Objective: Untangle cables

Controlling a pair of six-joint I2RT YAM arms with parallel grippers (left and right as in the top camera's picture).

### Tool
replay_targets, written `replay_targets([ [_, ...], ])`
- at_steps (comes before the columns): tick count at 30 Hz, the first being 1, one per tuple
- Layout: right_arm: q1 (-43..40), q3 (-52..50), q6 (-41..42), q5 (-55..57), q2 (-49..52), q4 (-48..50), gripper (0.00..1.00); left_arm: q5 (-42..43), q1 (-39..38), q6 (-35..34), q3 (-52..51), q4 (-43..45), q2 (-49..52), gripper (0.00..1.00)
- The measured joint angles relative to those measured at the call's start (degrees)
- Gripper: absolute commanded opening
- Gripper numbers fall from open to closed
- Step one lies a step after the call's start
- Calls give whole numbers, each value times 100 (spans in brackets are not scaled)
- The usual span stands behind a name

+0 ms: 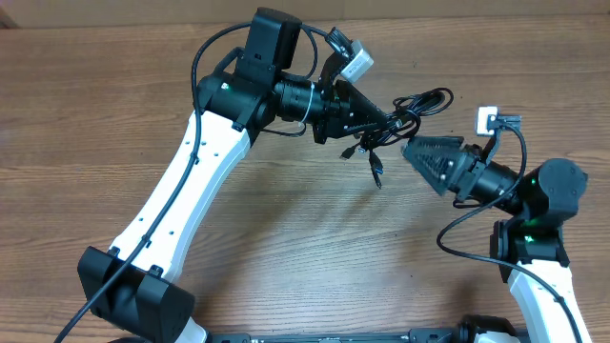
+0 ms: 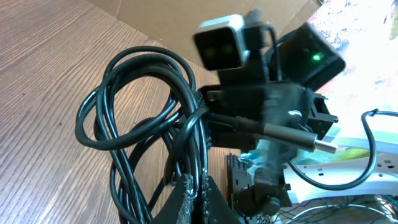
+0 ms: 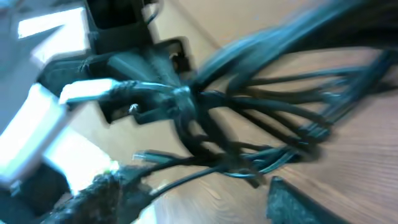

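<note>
— Where are the cables (image 1: 412,108)?

— Bunched over the far right part of the table (image 1: 286,248), between the two arms. From above, the bundle's long axis runs on a slant: the loops fan out to the upper right, and the loose strands with their small plug ends trail down to the lower left.

— Is anything holding them?

— The left gripper (image 1: 386,122) reaches in from the left and is clamped on the bundle about halfway along. In the left wrist view its fingers (image 2: 186,199) sit together at the bottom edge, with the black cords pinched between them and the loops rising up and to the left above the wood.

— And the other side?

— The right gripper (image 1: 411,151) points up and to the left, its tip just beside the trailing strands and below the knot. The right wrist view is blurred, but its fingers (image 3: 109,193) stand apart at the bottom corners, with nothing between them; the tangle lies ahead of them, spreading towards the upper right.

— Any single end you can pick out?

— One plug (image 2: 314,145) with a silvery tip shows in the left wrist view, lying nearly level and pointing right.

— Is the bundle on the table or lifted?

— It is lifted.
</note>
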Motion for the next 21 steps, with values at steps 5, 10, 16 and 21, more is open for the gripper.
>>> replay_targets([
  [5, -2, 4, -210, -216, 2, 129, 88, 7, 0, -98, 0, -2, 0, 4],
  [10, -2, 4, -726, -203, 2, 31, 90, 50, 0, -238, 0, -4, 0, 4],
  [16, -4, 4, -1346, 92, 2, 22, 90, 72, 0, -564, 0, -92, 0, 4],
  [21, -4, 4, -1753, 407, 2, -79, 89, 107, 0, -809, 0, -142, 0, 4],
])
